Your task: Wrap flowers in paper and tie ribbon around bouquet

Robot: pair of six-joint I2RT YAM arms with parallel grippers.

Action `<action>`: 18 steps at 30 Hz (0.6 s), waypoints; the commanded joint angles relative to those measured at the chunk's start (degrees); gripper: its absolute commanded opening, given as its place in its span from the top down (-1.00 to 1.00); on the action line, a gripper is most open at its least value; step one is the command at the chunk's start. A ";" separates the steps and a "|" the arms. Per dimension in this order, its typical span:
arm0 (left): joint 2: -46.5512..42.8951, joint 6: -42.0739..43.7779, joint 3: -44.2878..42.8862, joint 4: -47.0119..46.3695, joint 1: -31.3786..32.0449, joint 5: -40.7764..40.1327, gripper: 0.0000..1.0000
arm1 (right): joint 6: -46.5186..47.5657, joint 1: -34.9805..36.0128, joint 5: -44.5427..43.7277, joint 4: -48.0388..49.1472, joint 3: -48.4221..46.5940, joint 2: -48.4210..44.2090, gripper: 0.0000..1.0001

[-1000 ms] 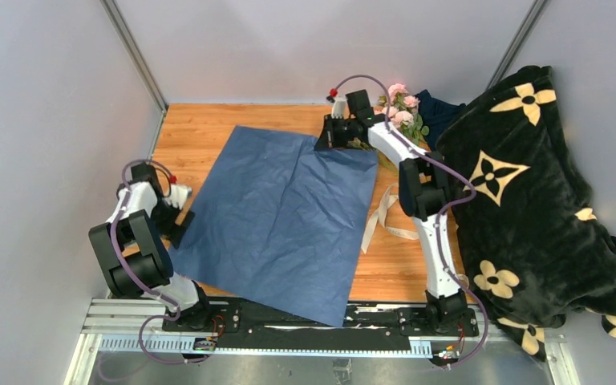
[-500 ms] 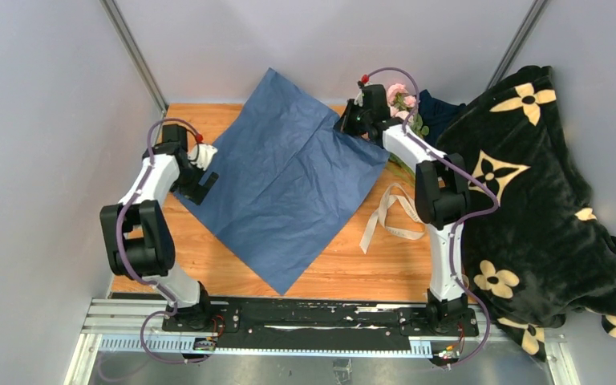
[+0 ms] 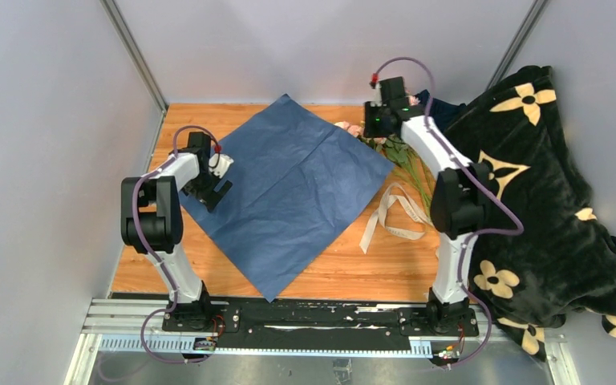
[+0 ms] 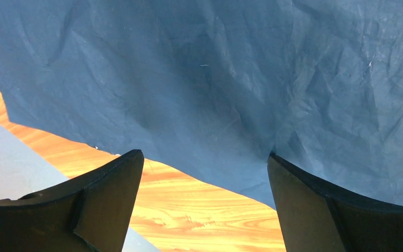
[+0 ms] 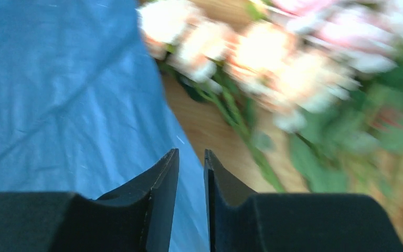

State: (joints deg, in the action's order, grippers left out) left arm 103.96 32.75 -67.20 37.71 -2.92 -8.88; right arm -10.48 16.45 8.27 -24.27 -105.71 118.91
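The slate-blue square paper sheet point(image 3: 289, 188) has turned cornerwise, farther away. The right fingers point(image 5: 160, 199) let it go and are slightly parted near the pale pink roses point(image 5: 252, 58). The left fingers point(image 4: 105, 194) are spread wide.

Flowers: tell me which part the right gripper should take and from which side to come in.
Take the flowers by the bare stems, probably from above with the jaws across them. They lie flat on the table beside the paper's right corner, blooms at the far end and thin stems running toward the ribbon. The heads look soft and easily crushed.

Paper point(image 3: 289, 192) on table point(image 3: 385, 273) — flowers point(image 3: 397, 152), ribbon point(image 3: 378, 216) to its right.
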 commanded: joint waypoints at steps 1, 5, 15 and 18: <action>-0.69 -0.59 0.33 -1.80 -0.05 0.15 -0.88 | 10.03 -8.21 -9.97 -11.41 6.24 -7.72 0.49; -4.00 -2.18 -2.84 0.68 -0.02 3.84 -0.89 | 20.81 -9.50 -5.83 -17.23 8.20 -6.20 0.51; -14.57 -3.80 -7.15 6.50 0.04 12.73 -0.91 | 32.07 -8.22 -4.03 -23.91 -1.95 6.44 0.40; -15.48 -3.17 -5.65 6.84 0.06 11.54 -0.91 | 33.98 -6.99 -3.87 -24.61 -4.23 8.40 0.35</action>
State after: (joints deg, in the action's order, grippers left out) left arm 88.64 29.54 -74.48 41.71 -2.90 1.52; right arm 18.68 8.03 3.51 -45.54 -105.60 126.72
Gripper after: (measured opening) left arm 0.954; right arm 0.311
